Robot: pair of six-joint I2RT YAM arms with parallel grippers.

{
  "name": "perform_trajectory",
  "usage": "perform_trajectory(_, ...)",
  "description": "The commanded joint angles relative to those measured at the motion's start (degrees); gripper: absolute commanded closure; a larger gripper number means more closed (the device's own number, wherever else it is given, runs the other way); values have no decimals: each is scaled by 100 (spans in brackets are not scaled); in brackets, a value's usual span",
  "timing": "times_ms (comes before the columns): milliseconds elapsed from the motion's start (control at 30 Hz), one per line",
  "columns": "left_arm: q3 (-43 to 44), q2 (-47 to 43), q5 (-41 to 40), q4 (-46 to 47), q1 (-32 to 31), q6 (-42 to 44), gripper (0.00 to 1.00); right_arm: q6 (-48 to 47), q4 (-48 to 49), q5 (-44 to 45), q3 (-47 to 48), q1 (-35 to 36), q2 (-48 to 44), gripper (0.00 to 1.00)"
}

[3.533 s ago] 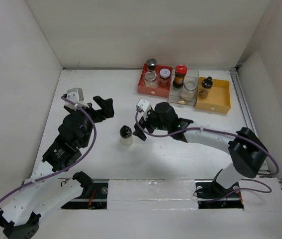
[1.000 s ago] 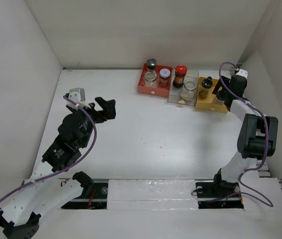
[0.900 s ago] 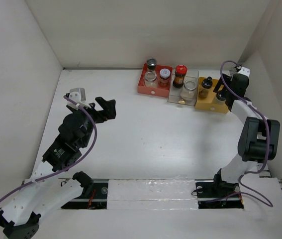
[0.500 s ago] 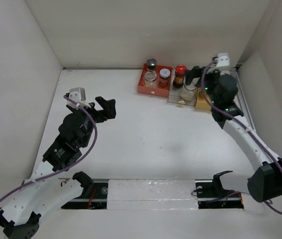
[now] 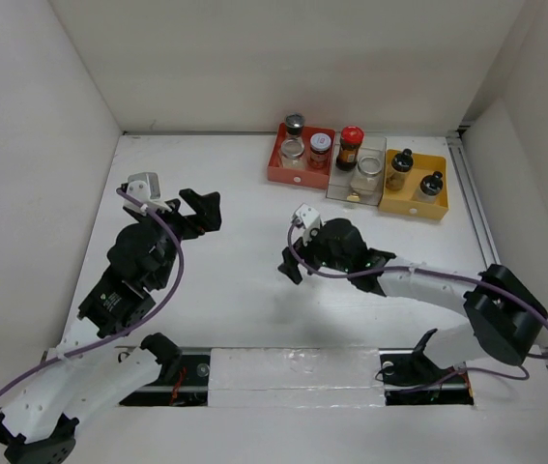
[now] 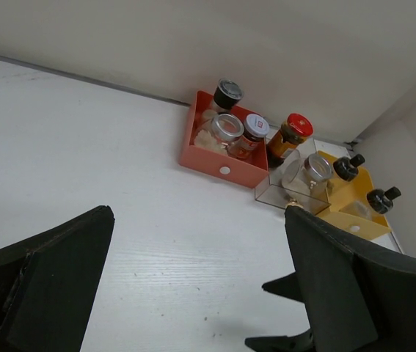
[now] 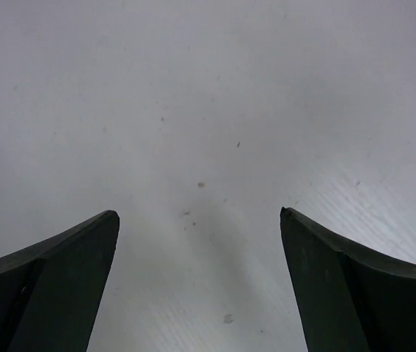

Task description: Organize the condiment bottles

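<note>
Right hand low over bare table, about mid-table. Fingers spread wide, nothing held: its wrist view shows only table surface in the gap. Left hand also wide open and empty, left of centre, facing the trays.

All 7 condiment bottles stand upright in trays along the far edge:
- 3 in the red tray
- 2 in the clear tray, one being the red-lidded jar
- 2 black-domed shakers in the yellow tray

None loose on the table in any view.

Relative to the right hand, the bottles are well apart from it. The red tray is straight ahead; the clear and yellow trays are ahead and off to its right. No contact with either hand.

Judgement: sorting looks done or very nearly. Grouping by lid type seems consistent only in the yellow tray, though the contents of the clear jars are too small to tell from above.

The step in hand reads as drawing clear.
- Raise the hand before travelling.
- Bring it back toward its base along the near side.
- Keep elbow and cable away from the tray row, since these jars are tall and narrow and a brush would likely tip one.
- For a final check, the left wrist view frames all 3 trays, so neither hand need approach.
</note>
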Motion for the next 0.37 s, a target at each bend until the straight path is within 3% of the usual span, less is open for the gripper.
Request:
perform_trajectory(0,-40,-4,-41,241,7,8,0,241,383,239,-244,220,-64,4)
perform_trajectory(333,-40,49,126,241,7,7,0,198,446,592,-61,353,-11,3)
